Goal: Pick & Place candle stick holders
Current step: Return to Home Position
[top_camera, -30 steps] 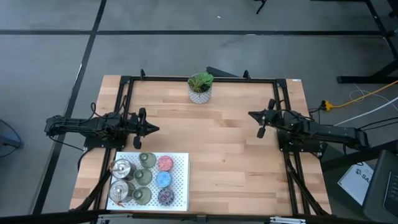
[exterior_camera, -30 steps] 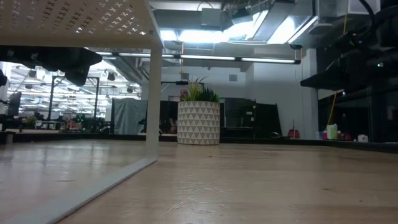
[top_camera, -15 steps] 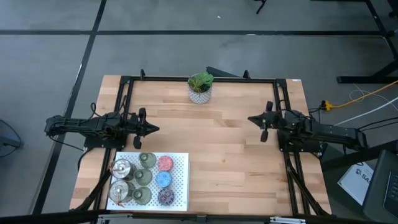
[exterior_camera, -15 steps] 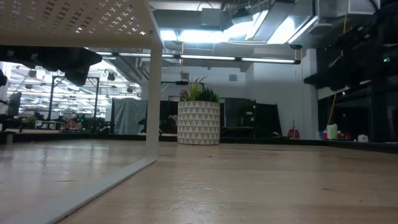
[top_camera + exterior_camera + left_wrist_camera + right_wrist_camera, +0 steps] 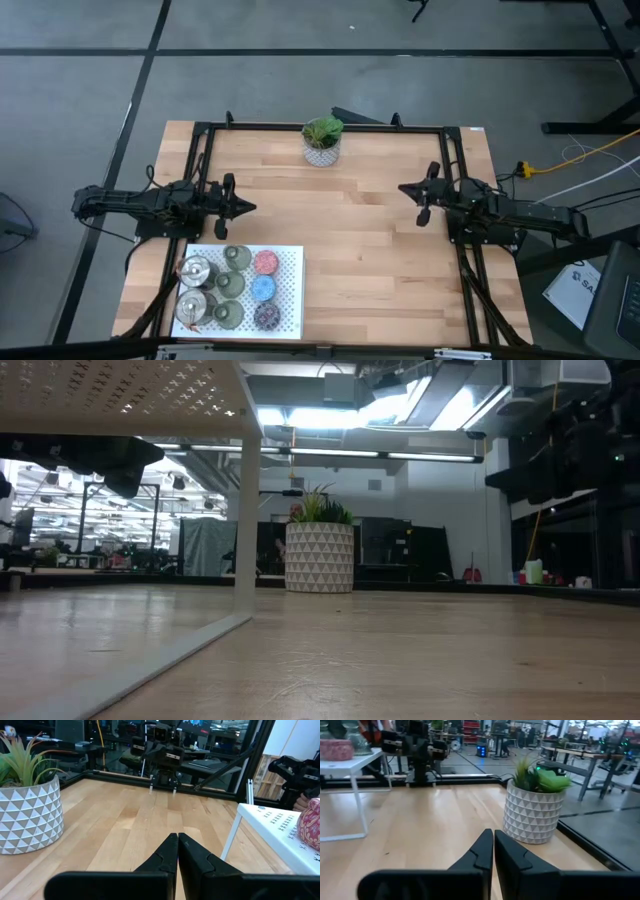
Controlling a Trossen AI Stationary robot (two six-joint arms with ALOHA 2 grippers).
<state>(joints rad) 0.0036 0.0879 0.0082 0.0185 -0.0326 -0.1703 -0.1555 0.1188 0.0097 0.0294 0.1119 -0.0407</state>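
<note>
- Holders first: we see all eight candle stick holders (image 5: 229, 285) standing on the white perforated shelf (image 5: 292, 254), which sits on the left arm's side of the wooden table (image 5: 370, 250), at the edge opposite the plant.
- They stand in three rows on it: two silver holders (image 5: 195, 268) nearest the table's left edge, three olive-grey holders (image 5: 237, 258) in the middle, then the pink holder (image 5: 265, 262), the blue holder (image 5: 263, 288) and the speckled purple holder (image 5: 266, 315).
- We find the left gripper (image 5: 244, 208) hanging just beside the shelf's far edge, pointing toward the table's middle. Its fingers (image 5: 167, 851) are pressed together with nothing between them.
- The right gripper (image 5: 404, 188) hangs over the table's right side, well apart from the shelf, facing the left one. Its fingers (image 5: 482, 846) are likewise closed and hold nothing (only a thin seam shows between them).
- A green plant in a white patterned pot (image 5: 322, 141) stands at the middle of the far edge, between the two arms' bases and clear of both grippers.
</note>
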